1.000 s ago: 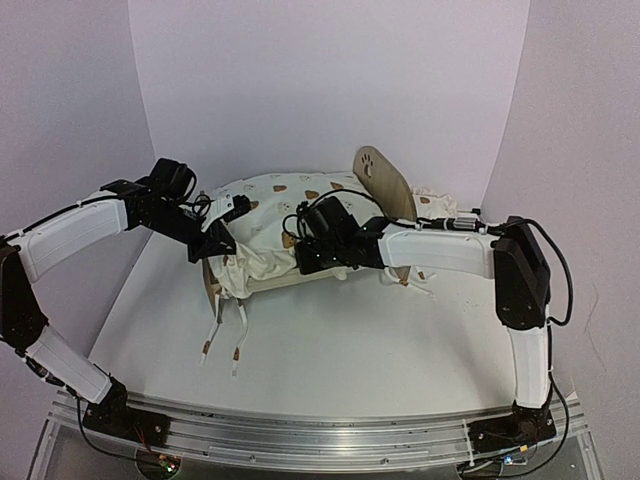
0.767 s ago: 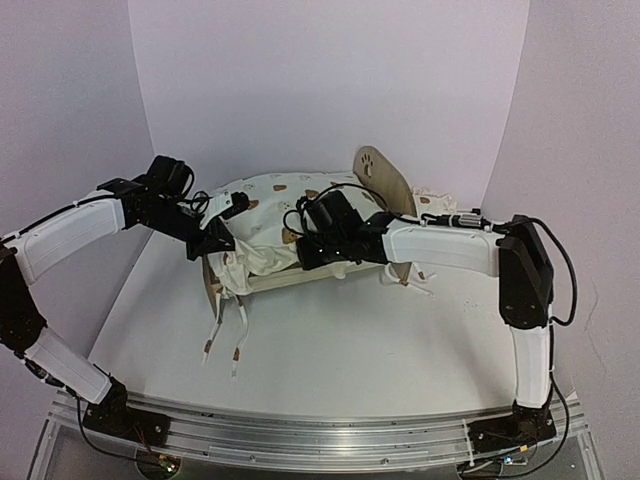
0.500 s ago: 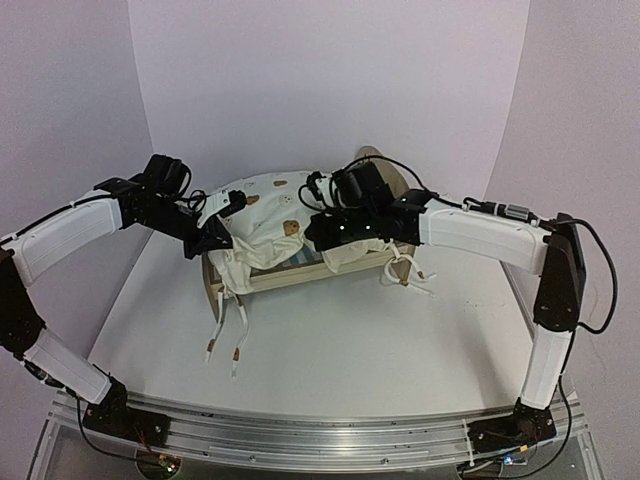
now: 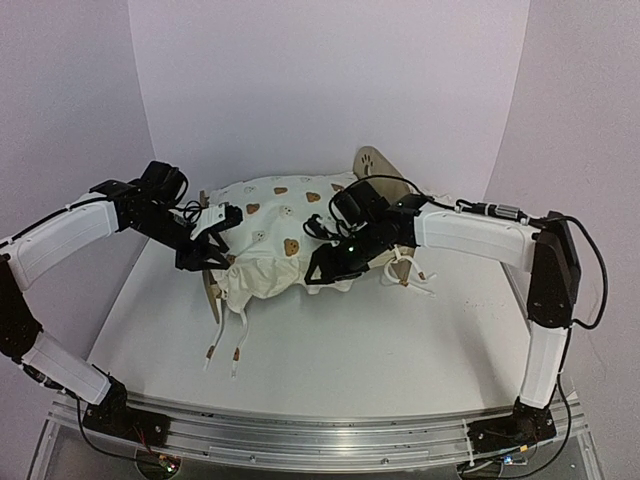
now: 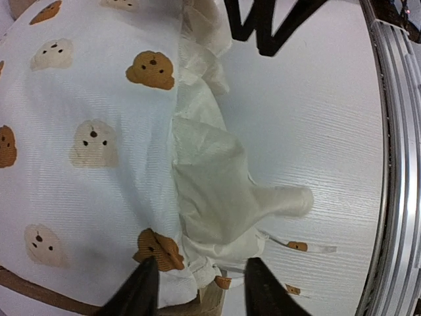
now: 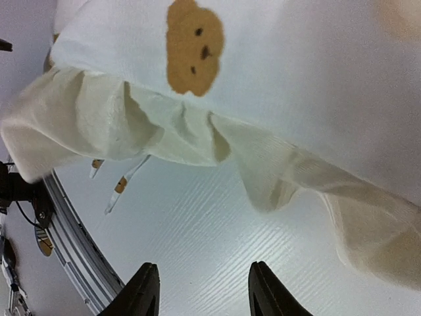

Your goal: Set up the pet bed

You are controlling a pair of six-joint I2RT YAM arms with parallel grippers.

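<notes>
Let go on both sides since a second back. Left gripper (image 4: 208, 248) and right gripper (image 4: 332, 268) now hanging with fingers apart, clamped on nothing, just off the near edge of the cover (image 4: 285, 235). Shifted and turned the right gripper at the cover's front too.

Cover itself: draped right over the pet bed (image 4: 378, 170), leaving little more than the paw-print end showing behind. Ties (image 4: 225, 335) trailing onto the table (image 4: 330, 350) just in front of the cover.

Looks like the step in hand is spreading the cover's frill out over the front of the frame. To do it well:
- grab the frill, not the ties
- leave the near edge hanging down over the side rail instead of tucking it inside
- work both ends together, so as not to drag the light frame sideways
- keep any lift low, or risk pulling the far side back out

Views worth comparing:
- Overhead: gives the whole lay of the cover, but hides what's going on under the frill (image 5: 210, 191).
- Left wrist: shows fingers (image 5: 141, 293) spread over the cover's corner, plus a bit of the pet bed (image 5: 212, 301) peeking out beneath. Proof of overhang.
- Right wrist: looks in under the cover's near edge, with bare table between the fingers (image 6: 146, 289). No fabric caught.

Can't tell from any view whether the cover's far edge sits inside the frame.
</notes>
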